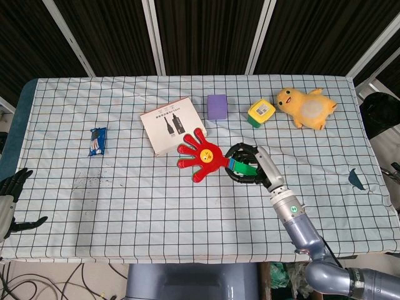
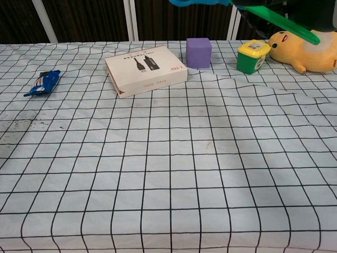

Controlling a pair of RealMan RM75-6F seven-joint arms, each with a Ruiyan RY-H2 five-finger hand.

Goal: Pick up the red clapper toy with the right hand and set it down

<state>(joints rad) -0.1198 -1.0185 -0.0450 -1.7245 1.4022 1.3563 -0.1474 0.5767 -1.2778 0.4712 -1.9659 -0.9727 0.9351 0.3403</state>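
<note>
Red clapper toy [image 1: 200, 155] gripped by handle, left of right robot hand [image 1: 249, 165]

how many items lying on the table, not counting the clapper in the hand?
5: blue packet far left, white box centre back, purple cube beside it, green-yellow container further right, yellow plush at back right. Nothing seems hidden.

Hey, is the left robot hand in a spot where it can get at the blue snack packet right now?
Probably yes. The left robot hand sits open off the table's near-left edge, and the blue snack packet lies on bare checked cloth with nothing between them.
</note>
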